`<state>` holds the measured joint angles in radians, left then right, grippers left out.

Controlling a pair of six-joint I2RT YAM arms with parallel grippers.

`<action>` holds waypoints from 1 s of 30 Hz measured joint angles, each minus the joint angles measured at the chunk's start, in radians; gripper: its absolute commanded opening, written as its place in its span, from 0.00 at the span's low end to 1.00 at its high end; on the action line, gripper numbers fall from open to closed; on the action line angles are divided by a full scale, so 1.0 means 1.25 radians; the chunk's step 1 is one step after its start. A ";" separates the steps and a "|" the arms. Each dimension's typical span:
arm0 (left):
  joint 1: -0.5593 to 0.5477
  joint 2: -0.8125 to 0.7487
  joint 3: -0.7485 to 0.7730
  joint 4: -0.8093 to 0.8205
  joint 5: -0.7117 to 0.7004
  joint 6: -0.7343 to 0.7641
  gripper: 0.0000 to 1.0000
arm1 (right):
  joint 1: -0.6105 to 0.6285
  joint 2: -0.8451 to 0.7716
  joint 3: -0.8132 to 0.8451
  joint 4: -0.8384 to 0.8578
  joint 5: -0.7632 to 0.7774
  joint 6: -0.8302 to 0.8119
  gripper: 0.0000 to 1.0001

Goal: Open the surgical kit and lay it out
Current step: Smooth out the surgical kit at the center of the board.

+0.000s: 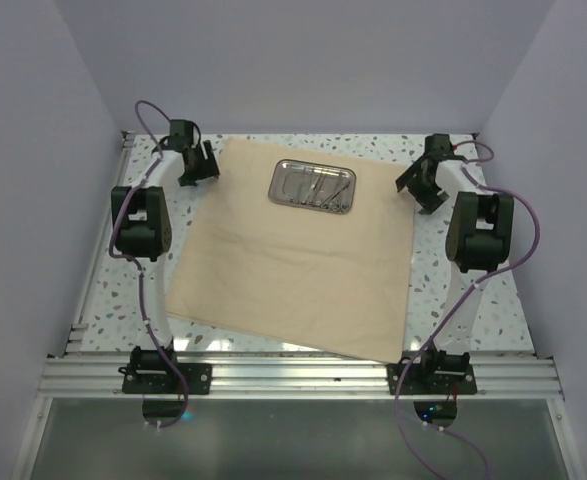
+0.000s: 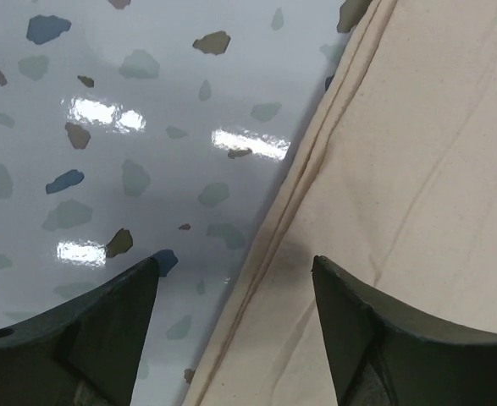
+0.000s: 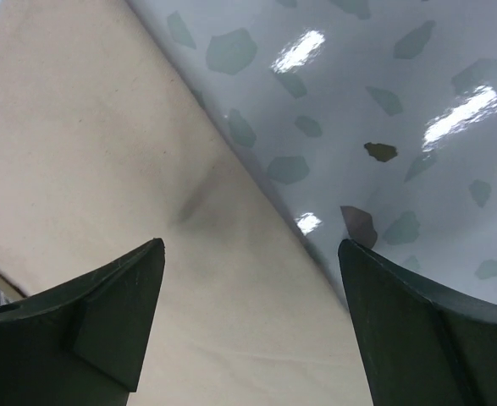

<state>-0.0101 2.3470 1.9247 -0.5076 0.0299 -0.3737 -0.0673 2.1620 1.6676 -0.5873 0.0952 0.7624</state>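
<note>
The beige cloth wrap point(image 1: 293, 260) lies unfolded and flat on the table. On its far part sits the shiny steel tray point(image 1: 313, 163), with several thin silver instruments point(image 1: 318, 190) inside it. My left gripper point(image 1: 201, 168) hovers at the cloth's far left corner. In the left wrist view it point(image 2: 235, 259) is open, straddling the hemmed edge of the cloth point(image 2: 417, 169) with nothing pinched. My right gripper point(image 1: 415, 185) is at the cloth's far right edge. Seen from the right wrist, it point(image 3: 251, 243) is open over the cloth point(image 3: 104, 152) and its edge.
The speckled white tabletop point(image 1: 443, 290) shows round the cloth on the left, right and far sides. Lilac walls close in the back and both sides. An aluminium rail point(image 1: 303, 375) with the arm bases runs along the near edge, just past the cloth's near corner.
</note>
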 measured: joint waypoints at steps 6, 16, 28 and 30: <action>-0.003 0.032 0.042 -0.003 0.013 -0.003 0.43 | 0.001 0.051 0.083 -0.047 0.070 -0.025 0.58; -0.004 0.042 0.045 -0.003 0.035 -0.007 0.00 | 0.014 0.144 0.215 -0.083 0.061 -0.054 0.00; 0.005 -0.002 -0.022 -0.002 -0.015 -0.008 0.00 | 0.065 0.333 0.524 -0.090 -0.009 -0.038 0.00; 0.013 -0.008 -0.030 -0.006 -0.022 -0.008 0.00 | 0.070 0.342 0.539 -0.088 -0.008 -0.032 0.00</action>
<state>0.0063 2.3367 1.8874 -0.5152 0.0025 -0.3836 0.0208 2.5896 2.3413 -0.6971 0.0849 0.7223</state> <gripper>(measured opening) 0.007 0.011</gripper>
